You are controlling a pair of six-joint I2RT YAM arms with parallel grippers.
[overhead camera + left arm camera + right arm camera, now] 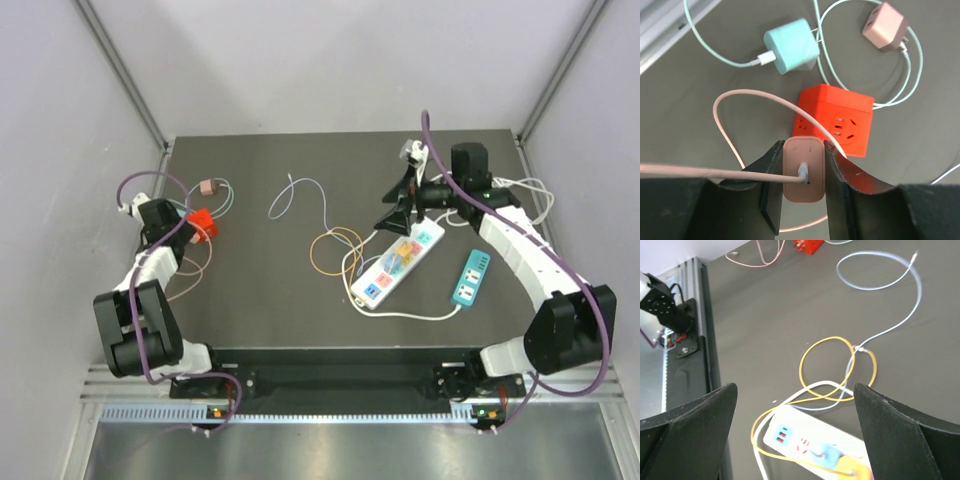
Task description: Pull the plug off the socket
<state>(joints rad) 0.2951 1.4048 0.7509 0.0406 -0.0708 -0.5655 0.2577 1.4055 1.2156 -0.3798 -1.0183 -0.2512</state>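
Clamps left tool [802,150] on pink plug [805,189] by orange socket cube [840,120], the plug already out of the socket (right tool [795,387] spread wide, moving).

plug [804,170] pink | socket cube [837,120] orange-red | charger [790,46] mint | table [680,125] dark grey

Matt pink plastic plug [804,170]; smooth orange plastic socket [837,120].

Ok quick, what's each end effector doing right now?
Left end effector: closed on the pink plug.
Right end effector: open, holding nothing.
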